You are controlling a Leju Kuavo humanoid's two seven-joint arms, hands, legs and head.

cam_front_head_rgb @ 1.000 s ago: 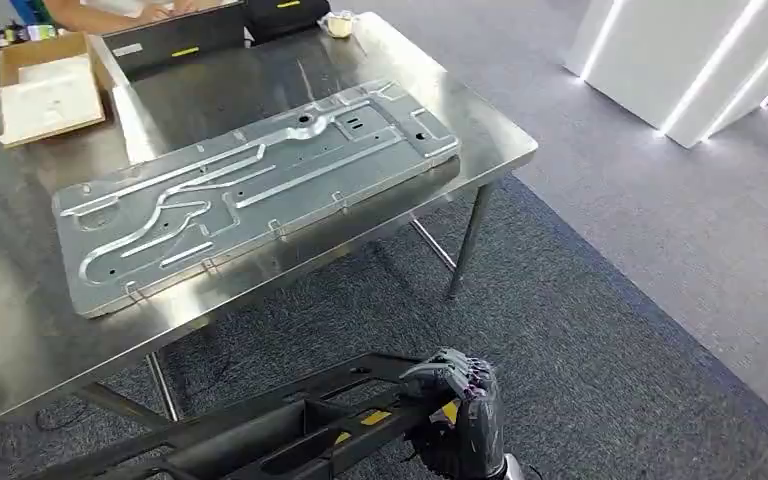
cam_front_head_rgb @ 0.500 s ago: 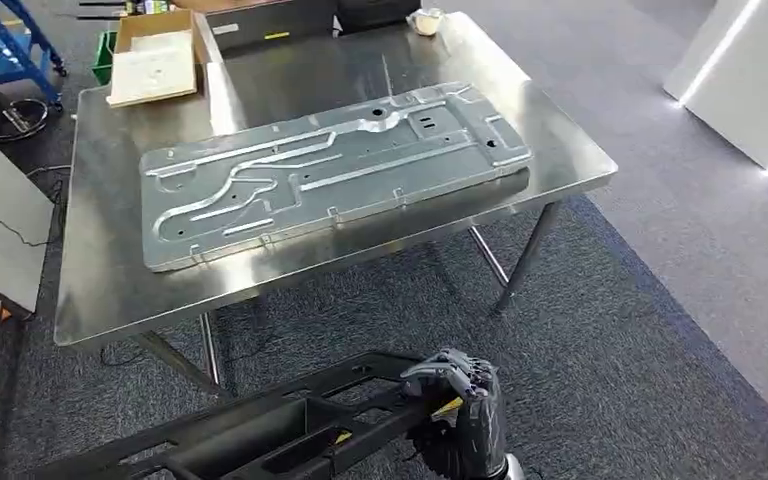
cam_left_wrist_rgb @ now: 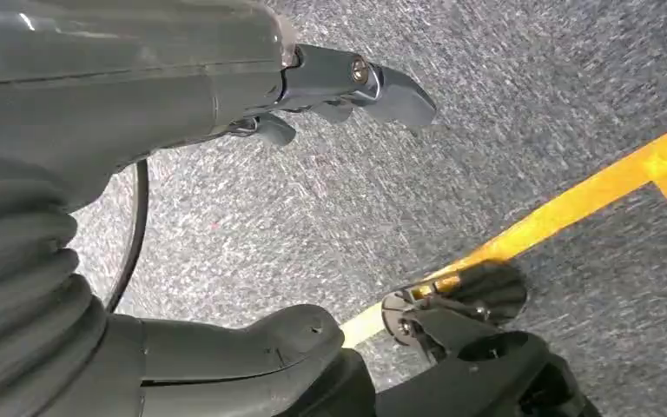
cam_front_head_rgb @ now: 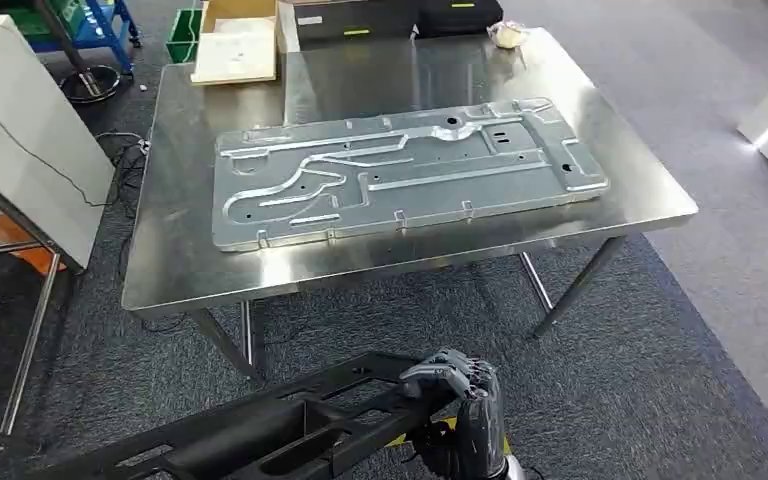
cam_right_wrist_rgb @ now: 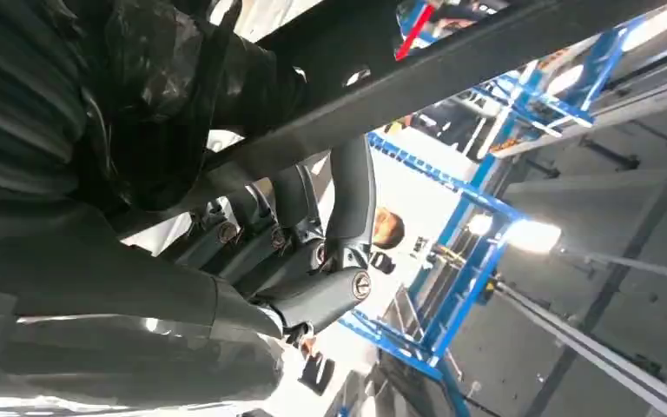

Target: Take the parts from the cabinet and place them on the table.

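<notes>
Right hand at 6 o'clock in head view, fingers curled over the end of a long black frame part, gripping it. Right wrist view confirms it: fingers wrapped round the black bar. Part runs from the hand toward 8 o'clock, above the carpet, well short of the steel table.

Left hand: left wrist view looks at the grey carpet and a yellow floor line; fingers apart, nothing between them.

Versus 1.0 s ago: whole head view has shifted, so the camera has turned, not the objects. Table with the stamped metal panel now sits at 12 o'clock, more square-on; a white board shows at 10 o'clock. Hand and part sit where they did in the picture.

Hard to read: the part's far end is cut off by the picture edge.
</notes>
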